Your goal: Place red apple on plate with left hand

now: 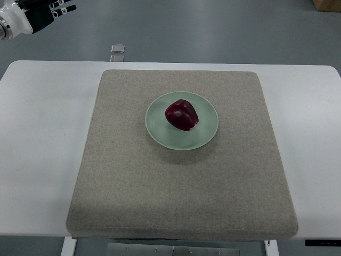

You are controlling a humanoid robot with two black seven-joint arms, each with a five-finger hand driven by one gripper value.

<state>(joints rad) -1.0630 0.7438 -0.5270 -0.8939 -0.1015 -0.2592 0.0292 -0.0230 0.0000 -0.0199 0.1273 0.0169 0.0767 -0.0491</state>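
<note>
- Nearest the camera: the near edge of the grey felt mat (pixel 181 186), which overhangs the near edge of the white table (pixel 42 149). Parts of the table frame show below it.
- Mat position: centred on the table, its far edge set slightly back from the table's far edge. Bare white table surface runs along the left and right sides of the mat.
- Pale green plate (pixel 205 133): round, lying flat on the mat, slightly toward the far half and near the left-right centre. Its rim is well apart from every mat edge.
- Red apple (pixel 181 114): dark red, resting on the plate, slightly toward the far-left of the plate's centre. Plate rim is visible all the way round it.
- Open room: uncovered mat surrounds the plate on all sides, with the widest stretch on the near side.
- Left hand (pixel 56 10): located at the far-left corner of the view, beyond the table's far edge and above the grey floor (pixel 213 26). It is well apart from the apple and plate. Dark fingers (pixel 66 9) extend straight toward the right, spread loosely and holding nothing. A white forearm section leads off the left edge.
- Small grey object (pixel 118 48): lies on the floor just beyond the table's far edge; type cannot be determined.
</note>
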